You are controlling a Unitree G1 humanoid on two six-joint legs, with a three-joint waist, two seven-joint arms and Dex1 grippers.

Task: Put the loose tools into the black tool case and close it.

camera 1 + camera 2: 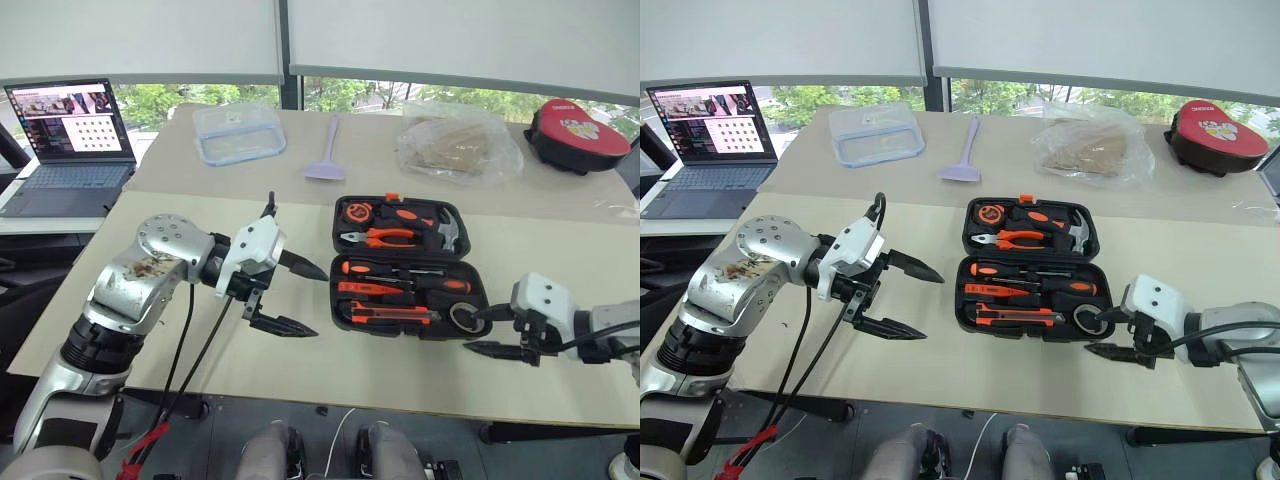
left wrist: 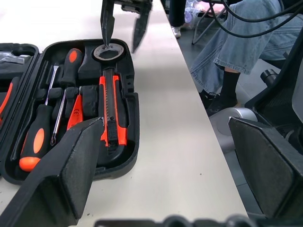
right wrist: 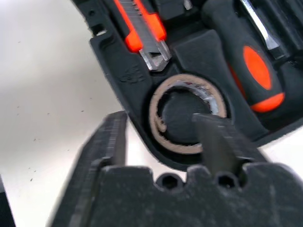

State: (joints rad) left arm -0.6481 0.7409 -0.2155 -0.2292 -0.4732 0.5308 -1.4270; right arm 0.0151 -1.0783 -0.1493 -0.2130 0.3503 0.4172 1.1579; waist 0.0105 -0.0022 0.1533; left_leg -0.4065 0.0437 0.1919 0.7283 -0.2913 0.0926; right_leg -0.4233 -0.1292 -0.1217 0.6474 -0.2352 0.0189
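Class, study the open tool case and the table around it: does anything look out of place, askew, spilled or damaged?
Nothing stands out. The black tool case lies open and flat, with the screwdrivers, utility knife and tape roll each seated in a slot. The lilac spatula lies apart on the table, undisturbed.

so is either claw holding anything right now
Nothing is held: the left claw hangs open, and the right claw is open beside the small pale tape roll.

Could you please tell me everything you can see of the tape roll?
The tape roll is a small pale ring with a tan cardboard core. It lies flat in its round slot at the near right corner of the open black tool case, beside the utility knife's blade end. The right pincer is open at it.
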